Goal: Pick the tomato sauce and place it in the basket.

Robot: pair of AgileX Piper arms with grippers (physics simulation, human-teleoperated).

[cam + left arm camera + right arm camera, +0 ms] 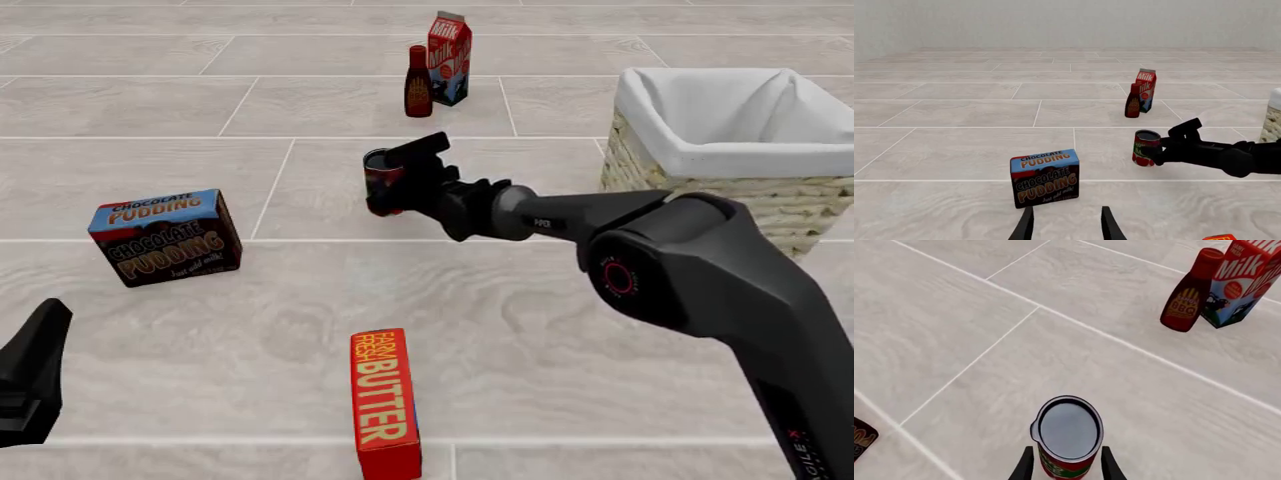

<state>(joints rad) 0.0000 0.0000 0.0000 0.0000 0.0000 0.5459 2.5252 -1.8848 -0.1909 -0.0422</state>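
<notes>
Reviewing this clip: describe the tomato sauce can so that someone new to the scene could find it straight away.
Start at the basket on the right, then follow the right arm left to its gripper. The tomato sauce stands upright between its fingers. It is a short red-labelled tin with a grey metal top, unlike the taller BBQ bottle and milk carton beyond.

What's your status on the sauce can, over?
Right gripper fingers either side of the tomato sauce, grip unconfirmed. Left gripper open, idle. Can upright on the floor, basket to its right, right gripper and wrist between.
</notes>
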